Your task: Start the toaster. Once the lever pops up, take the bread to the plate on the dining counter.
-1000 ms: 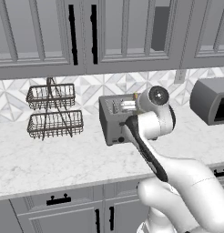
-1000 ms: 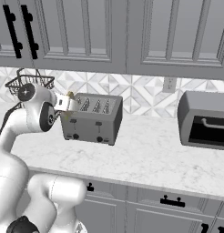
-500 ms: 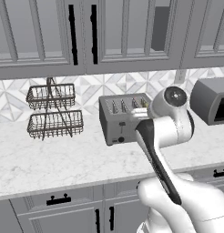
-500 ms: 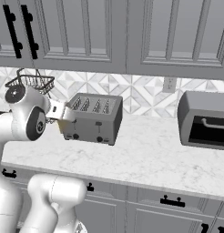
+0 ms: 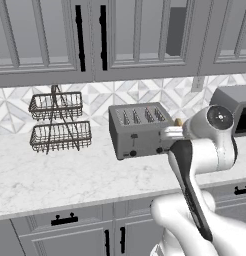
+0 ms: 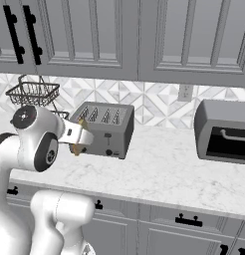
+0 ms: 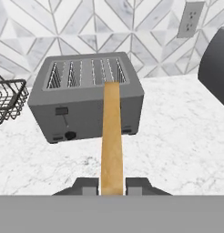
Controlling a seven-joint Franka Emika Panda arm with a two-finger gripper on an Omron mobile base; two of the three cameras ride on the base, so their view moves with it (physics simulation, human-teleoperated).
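Left base view: toaster (image 5: 141,129) sits on the narrow marble counter (image 5: 55,170) w/ patterned tiles behind, wire basket rack (image 5: 59,122) at its 9 o'clock, grey microwave-like box (image 5: 235,107) at 3 o'clock. Arm's wrist reaches in from 3 o'clock of the toaster; an orange-brown tip of the bread (image 5: 178,121) peeks just past the wrist, clear of the slots.

Right base view: gripper (image 6: 79,140) hangs just in front of the toaster's 9 o'clock corner, bread held edge-on between the fingers. Upper cabinets overhead, drawers below the counter, wall outlet (image 6: 184,91) on the tiles.

Hand view: fingertips (image 7: 88,184) pinch the bread slice at its near end; slice points out toward 12 o'clock, its far end overlapping the toaster top by the right-hand slots. Can't tell if it touches. Left lever sits up.

Judgement: toasting looks done, step in hand is carrying the bread off. Next calls for backing the arm clear, then the base driving to the dining counter & its plate, grip kept firm.
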